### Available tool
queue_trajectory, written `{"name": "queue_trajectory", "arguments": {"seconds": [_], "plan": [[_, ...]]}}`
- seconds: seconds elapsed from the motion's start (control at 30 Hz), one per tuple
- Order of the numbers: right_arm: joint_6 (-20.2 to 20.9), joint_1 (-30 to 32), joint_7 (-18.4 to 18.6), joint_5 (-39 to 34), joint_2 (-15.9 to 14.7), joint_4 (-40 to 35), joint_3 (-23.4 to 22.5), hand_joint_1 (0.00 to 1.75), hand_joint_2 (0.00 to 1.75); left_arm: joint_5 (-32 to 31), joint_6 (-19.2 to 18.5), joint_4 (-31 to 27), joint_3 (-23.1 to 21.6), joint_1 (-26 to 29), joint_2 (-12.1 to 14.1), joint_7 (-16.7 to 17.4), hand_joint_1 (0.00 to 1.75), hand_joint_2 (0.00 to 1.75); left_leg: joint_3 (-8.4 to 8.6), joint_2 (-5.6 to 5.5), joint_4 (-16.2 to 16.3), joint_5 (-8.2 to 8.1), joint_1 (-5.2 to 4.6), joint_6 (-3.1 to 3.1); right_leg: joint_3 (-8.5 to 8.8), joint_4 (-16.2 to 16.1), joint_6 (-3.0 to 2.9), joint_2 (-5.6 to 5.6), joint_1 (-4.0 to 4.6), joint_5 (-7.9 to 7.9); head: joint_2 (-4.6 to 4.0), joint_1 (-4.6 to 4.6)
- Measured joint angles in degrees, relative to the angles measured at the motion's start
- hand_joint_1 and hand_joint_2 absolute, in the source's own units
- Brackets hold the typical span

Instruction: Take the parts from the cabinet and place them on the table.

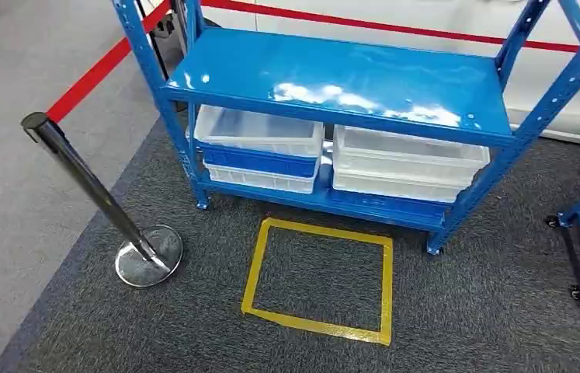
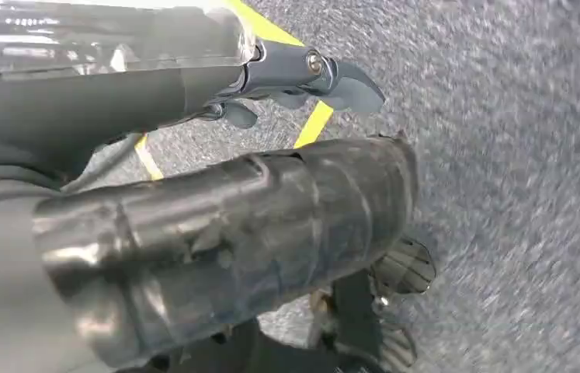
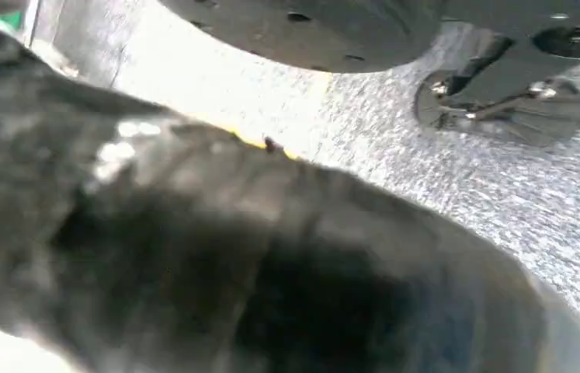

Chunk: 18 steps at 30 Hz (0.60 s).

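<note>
Facing the blue cabinet (image 1: 333, 85), the robot sees white plastic bins (image 1: 259, 132) stacked on its lower shelf; any parts inside are hidden. Bins look light, stiff and smooth, probably best gripped at the rims. Left hand (image 2: 302, 81) hangs empty, fingers loosely apart; right hand's state cannot be told. Nearby: yellow floor marking (image 1: 321, 272), stanchion post (image 1: 85, 179).
</note>
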Motion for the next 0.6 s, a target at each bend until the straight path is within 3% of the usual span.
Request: {"name": "queue_trajectory", "arguments": {"seconds": [0.03,0.07,0.13,0.17,0.2,0.27,0.33,0.37,0.4,0.43,0.5,0.53,0.57,0.6], "plan": [[0.11,0.03,0.00,-0.13,0.00,0.00,-0.09,0.00,0.00,0.00,0.00,0.00,0.00,0.12,-0.02,0.00,0.00,0.00,-1.60,0.00,2.69,-0.11,0.00,-0.07,0.04,0.10,-0.02,0.89,0.07,-0.03,0.00,0.00],[0.22,0.06,0.00,-0.22,0.00,0.00,-0.20,0.00,0.00,0.02,0.00,0.00,0.00,0.23,-0.02,0.04,0.00,0.00,-1.66,-0.03,2.01,1.38,0.01,-0.02,0.13,0.25,0.01,1.81,0.08,-0.09,0.00,0.00],[0.35,0.15,0.00,-0.35,0.00,0.00,-0.42,0.00,0.00,0.02,0.00,0.00,0.00,0.20,-0.02,0.04,0.00,0.00,1.37,-0.53,-5.94,7.03,0.04,0.24,0.33,0.60,0.28,3.50,0.07,-0.34,0.00,-0.02],[0.48,0.14,0.00,-0.37,0.00,0.00,-0.44,0.00,0.00,0.02,0.00,0.00,0.00,0.23,0.00,0.04,0.00,0.00,3.34,-2.11,-10.89,9.70,0.07,0.49,0.38,0.80,0.45,4.16,0.06,-0.51,0.00,0.00],[0.50,0.10,-0.02,-0.37,0.09,0.02,-0.46,0.00,0.00,0.02,0.00,0.00,0.00,0.42,0.11,0.04,0.00,0.00,4.18,-4.89,-13.53,9.78,0.06,0.90,0.17,1.05,0.66,4.61,0.12,-0.64,0.00,0.02],[0.53,-0.10,-0.02,-0.44,0.11,0.02,-0.55,0.00,0.00,0.02,0.00,0.00,0.00,0.11,0.15,0.04,0.00,0.00,4.49,-4.35,-14.57,9.36,-0.04,1.06,-0.57,1.31,1.54,5.79,0.01,-0.63,0.00,0.00],[0.50,0.21,-0.02,-0.55,0.11,0.02,-0.83,0.00,0.00,0.07,0.00,0.00,-0.02,-0.07,0.15,-0.02,0.00,0.00,4.80,-3.31,-14.75,9.61,-0.20,1.84,-0.72,0.90,2.45,7.04,-0.11,-0.28,0.00,0.00],[0.46,0.24,-0.02,-0.61,-0.07,0.00,-0.92,0.00,0.00,0.15,-0.02,0.00,-0.02,-0.02,-0.13,0.00,0.00,0.00,5.08,-2.36,-15.51,10.07,0.48,2.38,-0.56,1.23,2.54,6.76,-0.01,-0.48,0.00,-0.02],[0.44,0.29,-0.11,-0.68,0.00,0.02,-0.94,0.00,0.00,0.20,-0.02,0.00,-0.02,-0.06,-0.02,-0.02,0.00,0.00,5.31,-1.80,-15.81,10.15,0.41,2.65,-1.09,2.54,2.80,3.46,0.20,-1.46,0.00,0.18],[0.46,0.21,-0.11,-0.70,0.00,0.02,-0.94,0.00,0.00,0.17,-0.02,0.00,-0.02,0.04,-0.02,-0.02,0.00,0.00,5.36,-1.04,-15.87,10.15,0.31,3.09,-2.98,6.16,3.08,1.12,0.08,-3.78,0.00,0.33],[0.46,0.04,-0.11,-0.70,0.00,0.02,-1.01,0.00,0.00,0.20,-0.09,0.00,-0.02,0.30,-0.02,-0.02,0.00,0.00,5.36,0.67,-15.80,9.90,0.09,3.28,-7.70,15.35,3.68,-0.36,-0.27,-7.81,0.00,0.33],[0.46,0.05,-0.11,-0.70,0.00,0.02,-1.09,0.00,0.00,0.35,-0.07,0.00,-0.02,0.32,-0.02,-0.02,0.00,0.00,5.39,1.51,-15.76,9.78,0.06,3.22,-9.19,18.10,3.91,-0.52,-0.45,-8.33,0.00,0.35],[0.46,0.11,-0.13,-0.70,0.00,0.02,-1.18,0.00,0.00,0.46,-0.07,0.00,-0.02,0.29,-0.02,-0.02,0.00,0.00,5.49,2.23,-15.73,9.61,0.06,3.17,-9.35,18.09,4.06,-0.73,-0.59,-7.46,0.00,0.33],[0.42,0.22,-0.26,-0.70,0.00,0.02,-1.31,0.00,0.00,0.52,-0.09,0.00,-0.02,0.27,-0.02,-0.02,0.00,0.00,5.69,2.84,-15.70,9.44,0.06,3.09,-8.10,15.55,4.10,-0.97,-0.65,-5.56,0.00,0.35]]}}
